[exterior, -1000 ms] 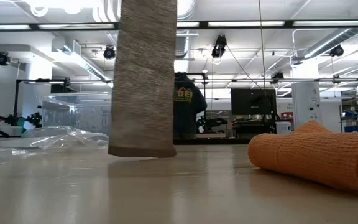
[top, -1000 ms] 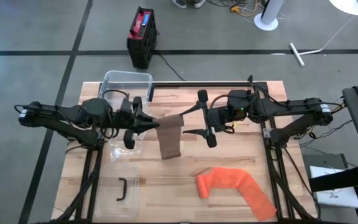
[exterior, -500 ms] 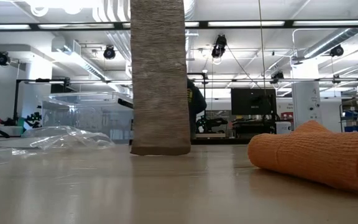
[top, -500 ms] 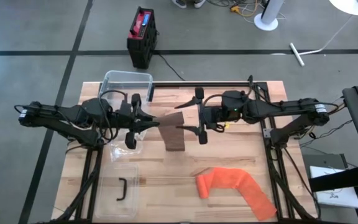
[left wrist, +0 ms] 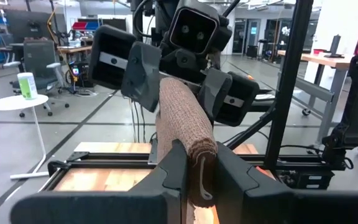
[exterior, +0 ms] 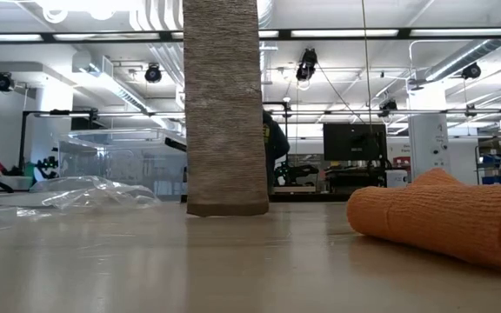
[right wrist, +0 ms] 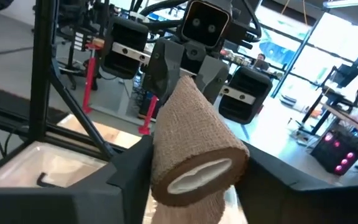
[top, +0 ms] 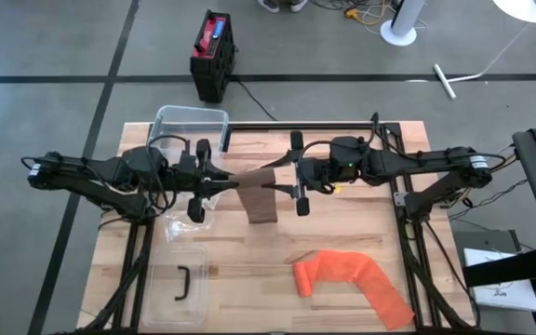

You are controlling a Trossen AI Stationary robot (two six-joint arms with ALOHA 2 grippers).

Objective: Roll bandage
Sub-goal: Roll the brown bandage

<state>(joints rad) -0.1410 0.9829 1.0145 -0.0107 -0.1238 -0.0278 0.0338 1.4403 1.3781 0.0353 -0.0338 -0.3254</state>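
Observation:
A brown bandage roll [left wrist: 182, 124] is held level above the table's middle, between my two grippers. Its loose strip [exterior: 224, 104] hangs down from the roll, and the strip's lower end [exterior: 227, 209] hangs just above the tabletop. My left gripper [top: 223, 181] is shut on the roll's left end. My right gripper [top: 275, 182] faces it from the right, closed around the other end [right wrist: 197, 174]. An orange bandage [top: 352, 284] lies partly unrolled on the table near the right front. My left gripper pinches the roll's left end [left wrist: 199, 158] between its two fingers, coming level from the table's left, along the roll's axis. The roll is lifted clear. My right gripper has the roll's hollow right end [right wrist: 194, 158] between its two fingers [right wrist: 132, 168], coming level from the table's right. The strip hangs slack below.
A clear plastic box [top: 192, 126] stands at the far left and a crumpled plastic bag [top: 182, 221] lies under my left gripper. A clear lid with a black handle [top: 182, 284] lies at the near left. The middle front of the table is bare wood.
My right gripper has gone toward the table's left, up to the roll, and its fingers have closed in from wide apart onto the roll's right end. The hanging strip has swung a little toward the right and turned, with its lower end still just clear of the table.

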